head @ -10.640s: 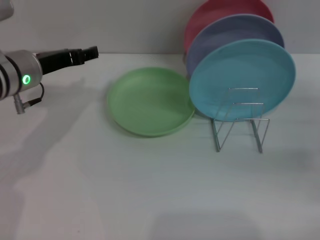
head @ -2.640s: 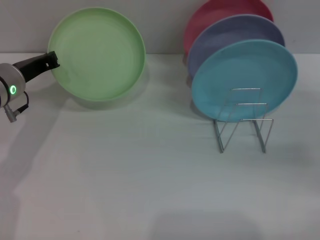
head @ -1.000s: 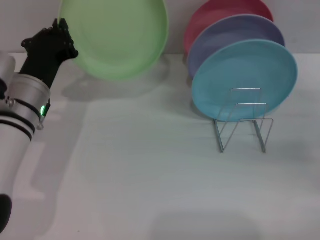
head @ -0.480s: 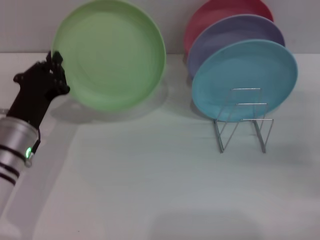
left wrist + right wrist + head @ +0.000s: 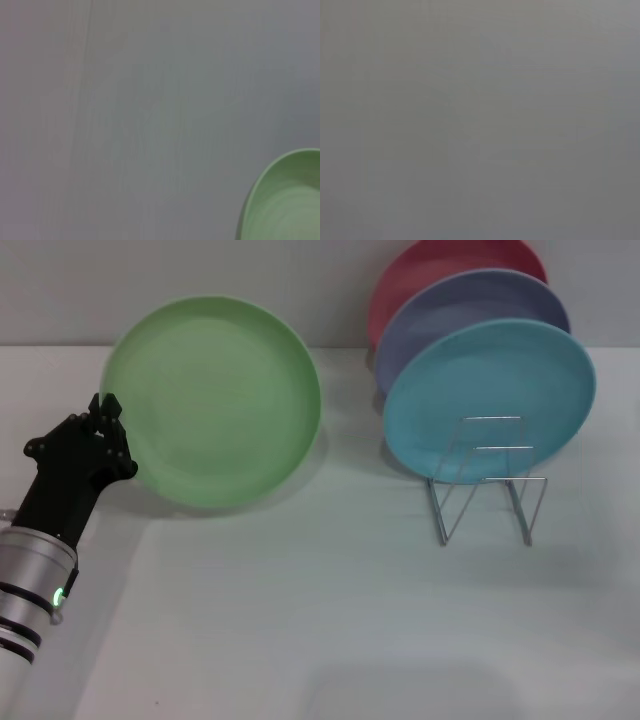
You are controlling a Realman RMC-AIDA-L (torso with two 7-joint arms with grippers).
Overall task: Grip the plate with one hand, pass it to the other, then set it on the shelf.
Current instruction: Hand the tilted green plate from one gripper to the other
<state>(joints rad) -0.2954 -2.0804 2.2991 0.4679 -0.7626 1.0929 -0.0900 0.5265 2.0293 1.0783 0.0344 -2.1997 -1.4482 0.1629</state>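
Left gripper [image 5: 103, 412] pinches the left rim of the plate [image 5: 215, 400], held upright above the table [image 5: 300, 590]. Head view alone shows the shelf [image 5: 482, 480], far right; the left wrist view shows only plate edge [image 5: 285, 200].

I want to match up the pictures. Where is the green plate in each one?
Head view: the green plate is upper left, held up on edge off the table by the left gripper, left of the blue plate in the rack.
Left wrist view: only its curved rim shows, in the lower right corner.
Right wrist view: not in it, just plain grey.
Shared landmark: the plate's own green rim.
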